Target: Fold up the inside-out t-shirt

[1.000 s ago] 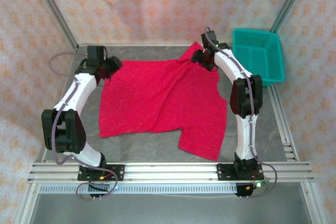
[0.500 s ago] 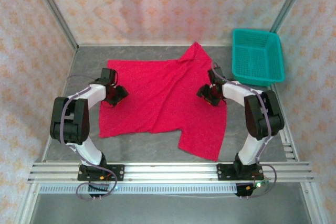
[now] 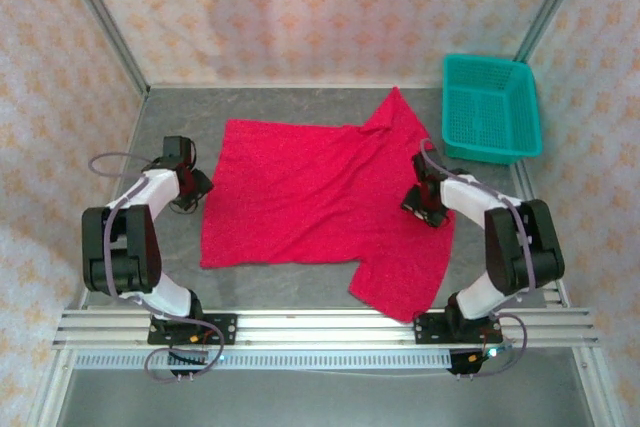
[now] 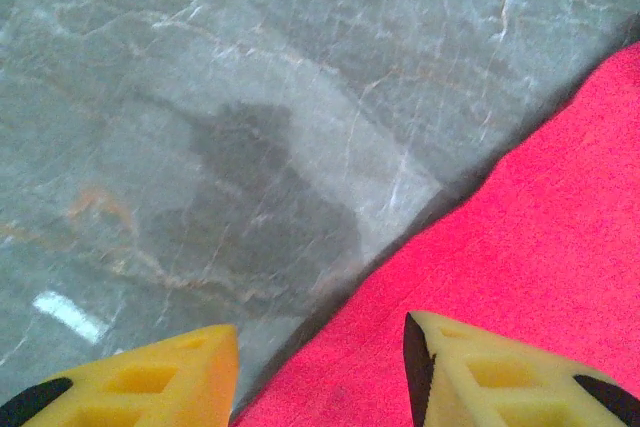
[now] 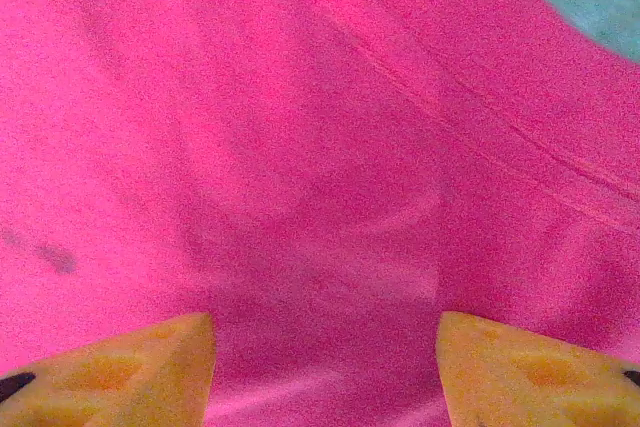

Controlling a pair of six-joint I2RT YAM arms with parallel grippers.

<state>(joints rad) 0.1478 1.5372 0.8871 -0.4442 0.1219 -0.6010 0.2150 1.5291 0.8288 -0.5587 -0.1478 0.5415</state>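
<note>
Top external view has the inside-out t-shirt (image 3: 320,192) spread nearly flat across the middle of the table (image 3: 280,282), its far sleeve (image 3: 395,112) pointing toward the back and its near sleeve (image 3: 400,282) trailing toward the rail (image 3: 320,325); the cloth looks light, limp and thin, so it will likely drape and crease rather than hold any shape, and a lifted edge should drag the rest along; the best places to take hold appear to be the edges and corners, pinched low against the surface. The left gripper (image 4: 320,367) sits at the shirt's left edge with jaws parted and nothing between them, one finger (image 4: 170,377) over bare table and the other over red cloth (a fair spot to nip the border); the right gripper (image 5: 325,367) hovers over the shirt's right side, also released and gripping nothing, with a stitched seam running across the fabric ahead of it. The table is a smooth grey marbled sheet, probably slick enough for cloth to slide; a teal mesh basket (image 3: 490,107) stands at the far right corner, apart from the shirt; patterned walls (image 3: 300,17) close in the back and sides.
</note>
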